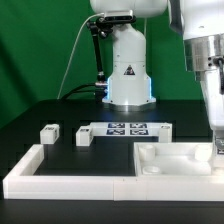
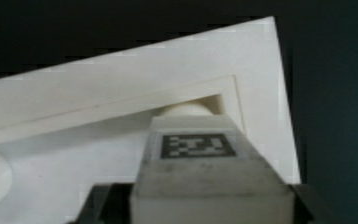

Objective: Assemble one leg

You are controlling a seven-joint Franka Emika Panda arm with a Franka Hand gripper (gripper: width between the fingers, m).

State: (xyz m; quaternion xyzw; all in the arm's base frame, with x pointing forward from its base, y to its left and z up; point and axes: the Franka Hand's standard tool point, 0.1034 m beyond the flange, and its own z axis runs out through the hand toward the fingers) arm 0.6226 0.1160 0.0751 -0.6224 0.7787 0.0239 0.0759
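In the wrist view my gripper is shut on a leg, a stubby white block with a black-and-white marker tag facing the camera. The black fingers press on its two sides. The leg's far end sits over a corner of the large white square tabletop, inside its raised rim. In the exterior view the gripper hangs low over the tabletop's right edge at the exterior view's right, and the leg in it is mostly hidden. Two more legs lie on the black table at the left.
The marker board lies in front of the robot's white base. A long low white border wall runs along the front left and joins the tabletop. A green backdrop stands behind.
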